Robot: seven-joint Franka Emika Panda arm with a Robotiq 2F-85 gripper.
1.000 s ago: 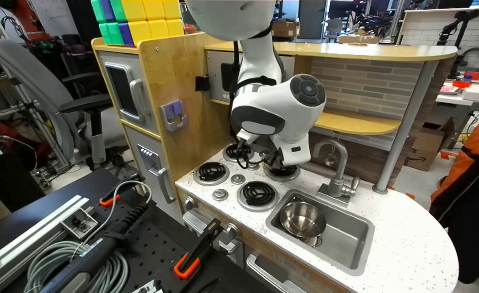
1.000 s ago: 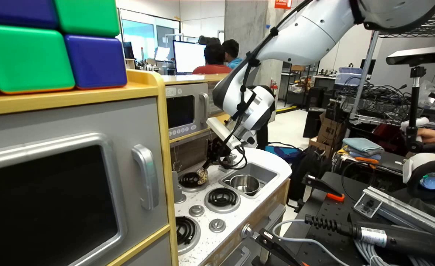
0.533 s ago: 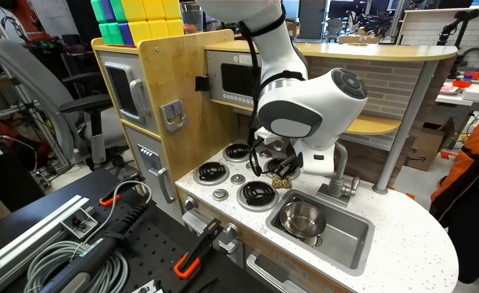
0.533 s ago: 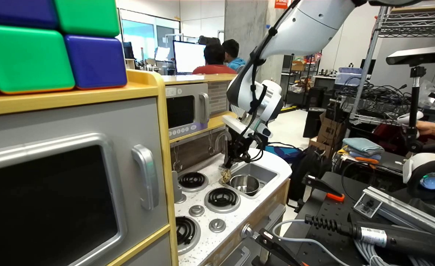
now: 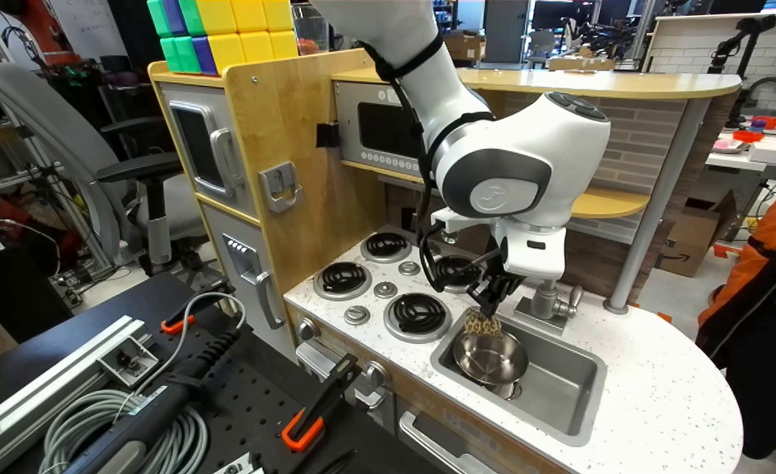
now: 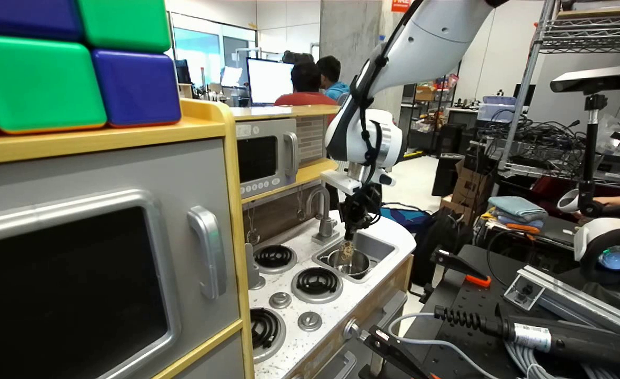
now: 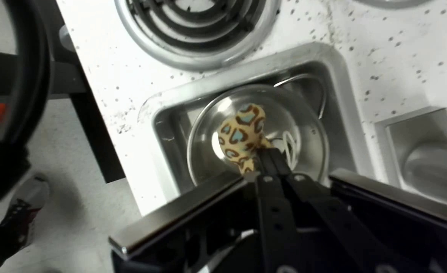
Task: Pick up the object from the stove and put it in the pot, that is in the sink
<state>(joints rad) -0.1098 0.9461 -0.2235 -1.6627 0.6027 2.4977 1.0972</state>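
Observation:
A leopard-print soft object (image 5: 482,323), tan with brown and blue spots, hangs from my gripper (image 5: 489,309). In the wrist view, the shut fingertips (image 7: 271,161) pinch its edge; the pinched part is hidden. The object (image 7: 241,132) lies over the mouth of the steel pot (image 7: 204,151). In an exterior view, the object (image 6: 346,251) overlaps the pot's (image 6: 361,267) opening; its exact height above the bottom is unclear. The pot (image 5: 491,361) stands upright at one end of the grey sink (image 5: 569,405). The stove (image 5: 417,313) is beside the sink, with nothing on its visible burners.
A silver tap (image 5: 546,283) rises behind the sink. A yellow wooden shelf (image 5: 609,202) and a toy microwave (image 5: 381,131) stand behind the arm. A black table (image 5: 256,388) with clamps and coiled cable is in front. A tall cabinet (image 5: 309,151) stands beside the stove.
My gripper has carried the leopard-print object from the back burner, past the edge of the sink, to over the pot. The gripper now points more steeply downward. The pot has not moved.

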